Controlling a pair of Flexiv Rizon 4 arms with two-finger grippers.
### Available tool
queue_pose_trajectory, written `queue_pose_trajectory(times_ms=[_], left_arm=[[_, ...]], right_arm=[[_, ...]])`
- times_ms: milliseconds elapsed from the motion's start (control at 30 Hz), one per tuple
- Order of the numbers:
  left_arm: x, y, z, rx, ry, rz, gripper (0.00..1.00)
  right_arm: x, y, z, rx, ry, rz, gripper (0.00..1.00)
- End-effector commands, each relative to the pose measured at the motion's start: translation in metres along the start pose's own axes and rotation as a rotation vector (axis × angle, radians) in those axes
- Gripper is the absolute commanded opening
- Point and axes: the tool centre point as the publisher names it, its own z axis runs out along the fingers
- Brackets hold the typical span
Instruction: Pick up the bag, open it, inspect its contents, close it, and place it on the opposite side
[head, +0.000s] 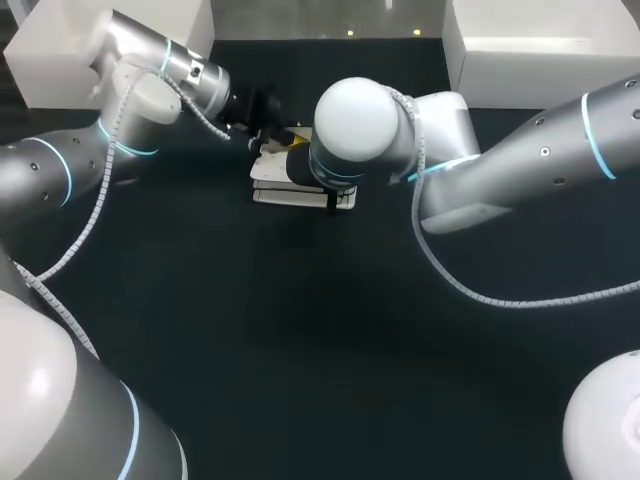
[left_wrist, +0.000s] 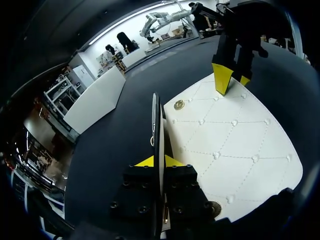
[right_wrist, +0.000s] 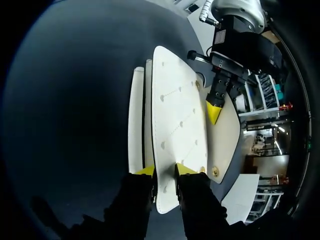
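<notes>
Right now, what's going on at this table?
Both arms are working on a white quilted bag on the dark table. The left arm has its jaws closed on a thin edge of the bag that stands upright between them. The right arm has its jaws closed on a white panel's edge at the opposite end. The contents aren't visible.

Head overhead, wrists close, sharing bag (head: 280, 190)

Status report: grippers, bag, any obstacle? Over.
Left gripper shut on flap of bag. Right gripper shut on its quilted panel. Flap parted from panel. Grippers close together, nothing else between them.
</notes>
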Motion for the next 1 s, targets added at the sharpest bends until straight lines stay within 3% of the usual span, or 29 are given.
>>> queue_pose_trajectory(times_ms=[33, 233, 633, 800, 1000], left_arm=[[-0.0014, 0.0071, 0.0065, 0.009, 0.008, 0.0, 0.0], [-0.0008, 0.0076, 0.0071, 0.008, 0.012, -0.002, 0.0], [0.0004, 0.0083, 0.0091, 0.009, 0.019, -0.004, 0.0], [0.0011, 0.0081, 0.0097, 0.008, 0.022, -0.003, 0.0], [0.002, 0.0075, 0.0103, 0.01, 0.025, -0.002, 0.0]], right_arm=[[0.004, -0.0009, -0.0016, 0.001, -0.012, 0.004, 0.26], [0.0073, -0.0006, -0.0015, 0.004, -0.01, 0.004, 0.31], [0.0102, -0.0002, -0.0084, 0.022, -0.026, -0.003, 0.23], [0.0123, 0.0006, -0.0105, 0.032, -0.031, -0.012, 0.29], [0.0133, 0.0016, -0.0113, 0.049, -0.037, -0.025, 0.19]])
